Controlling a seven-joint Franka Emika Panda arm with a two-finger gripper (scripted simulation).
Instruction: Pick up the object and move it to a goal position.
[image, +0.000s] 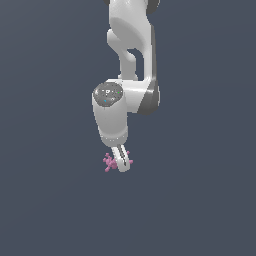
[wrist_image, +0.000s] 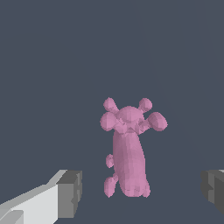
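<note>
Flat, even simulator light, moderately dim. No cast shadows on the uniform slate-grey ground. Soft shading on the glossy white robot arm, no glare. Both views sharp; coarse polygon facets, no edge distortion.

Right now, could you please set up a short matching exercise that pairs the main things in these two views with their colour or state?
Column one:
1. small pink lumpy figure
2. white robot arm
3. gripper
4. flat ground surface

Column two:
A. plain dark grey-blue
B. glossy white with dark joints
C. open, one grey finger pad on each side of the figure
D. pink, oval body with knobbly prongs at both ends

Pairs: 1-D, 2-B, 3-C, 4-A
</note>
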